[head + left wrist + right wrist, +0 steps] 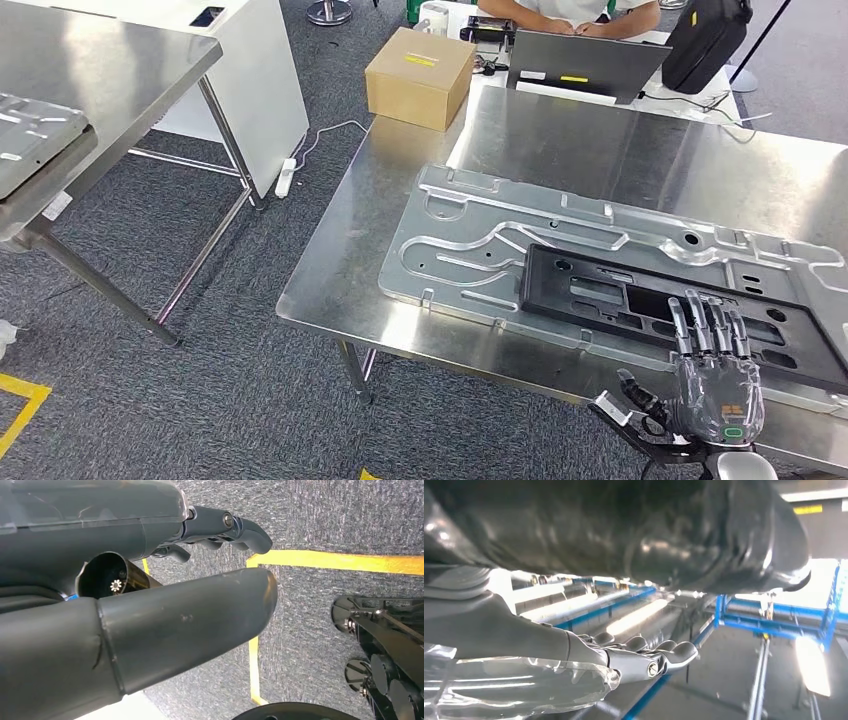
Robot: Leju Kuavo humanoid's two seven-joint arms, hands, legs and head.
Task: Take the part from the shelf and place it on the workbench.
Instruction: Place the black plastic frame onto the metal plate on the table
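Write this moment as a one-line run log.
black part: on silver panel, workbench | right hand: open above it | left hand: open, over floor

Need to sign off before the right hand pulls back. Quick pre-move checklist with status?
1. Black part lies on the metal panel on the workbench: ok.
2. Right hand holds nothing, fingers extended over the part's near edge: ok.
3. Fingertips off the part: ok.
4. Part lies flat: ok.
5. Left hand hangs over the floor, holds nothing: ok.
6. Cardboard box and laptop sit at the far end, away from the hand: ok.
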